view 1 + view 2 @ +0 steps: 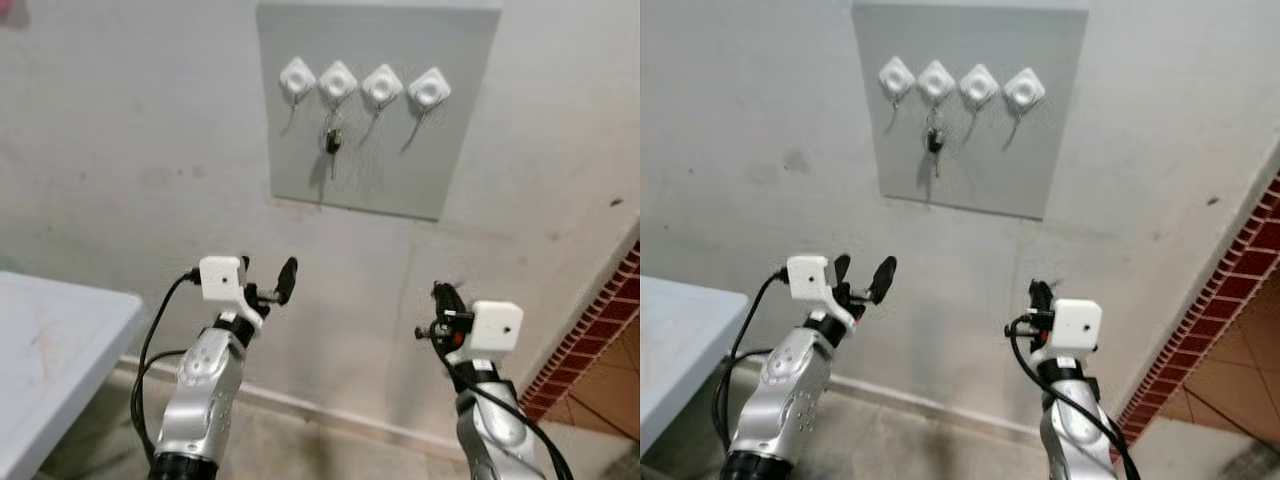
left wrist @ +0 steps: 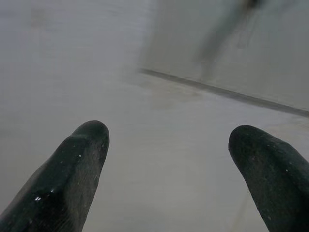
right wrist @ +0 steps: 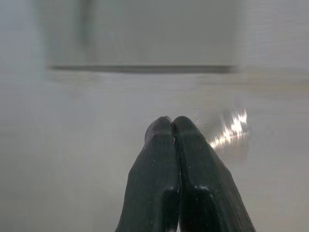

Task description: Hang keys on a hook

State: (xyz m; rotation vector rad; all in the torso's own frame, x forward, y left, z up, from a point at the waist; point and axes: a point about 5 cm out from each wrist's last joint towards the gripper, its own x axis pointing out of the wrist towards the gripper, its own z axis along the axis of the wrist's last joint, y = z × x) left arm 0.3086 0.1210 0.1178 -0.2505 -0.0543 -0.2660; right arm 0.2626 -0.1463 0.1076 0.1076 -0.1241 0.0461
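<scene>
A grey board (image 1: 400, 150) on the wall carries a row of several white hooks. A dark bunch of keys (image 1: 332, 140) hangs from the second hook from the left (image 1: 338, 82). My left gripper (image 1: 267, 279) is held up below the board, open and empty; in the left wrist view its two fingertips (image 2: 82, 159) stand wide apart against the wall. My right gripper (image 1: 441, 297) is raised lower right of the board, shut with keys between its fingers (image 3: 171, 159).
A light tabletop (image 1: 50, 350) juts in at the lower left. A red brick edge (image 1: 590, 335) and tiled floor run along the lower right. A skirting line (image 1: 330, 415) runs along the foot of the wall.
</scene>
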